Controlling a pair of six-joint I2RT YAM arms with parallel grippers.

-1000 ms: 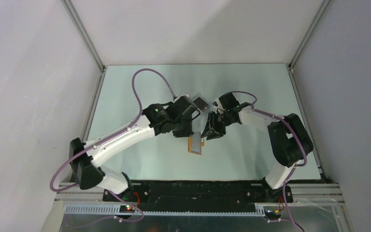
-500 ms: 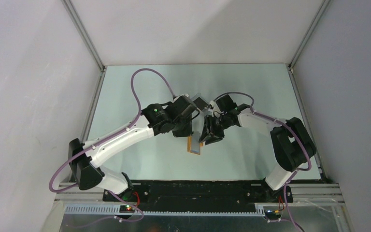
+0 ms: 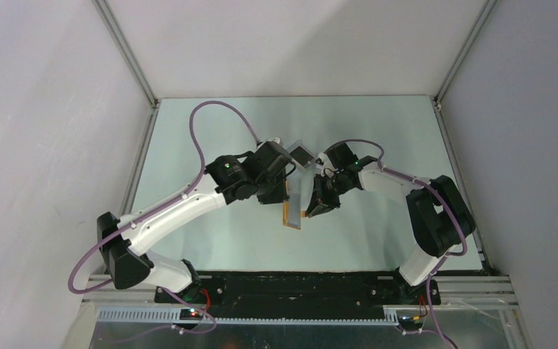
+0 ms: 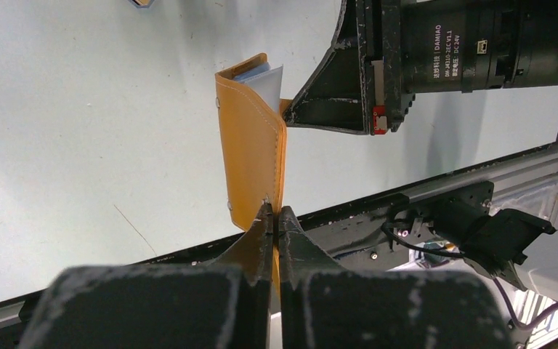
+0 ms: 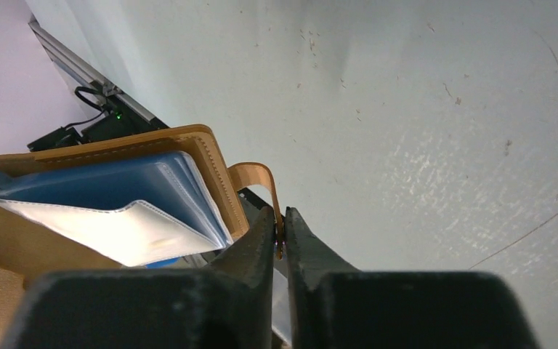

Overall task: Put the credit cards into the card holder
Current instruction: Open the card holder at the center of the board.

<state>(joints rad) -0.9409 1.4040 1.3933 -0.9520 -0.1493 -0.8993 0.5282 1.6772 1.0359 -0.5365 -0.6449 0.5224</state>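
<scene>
Orange-tan card holder (image 4: 251, 145) upright mid-table, part-open, w/ blue + white inserts (image 5: 116, 185) showing inside.

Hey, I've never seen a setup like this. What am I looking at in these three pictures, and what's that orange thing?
These are two robot arms, left arm and right arm, bolted at a table's near edge. The wide picture looks down from above. The other two come from cameras on each wrist. The left gripper is shut on the edge of an orange card holder. The right gripper is shut on its clasp strap. Blue and white sheets show inside. A clear plastic piece lies beyond.
</scene>
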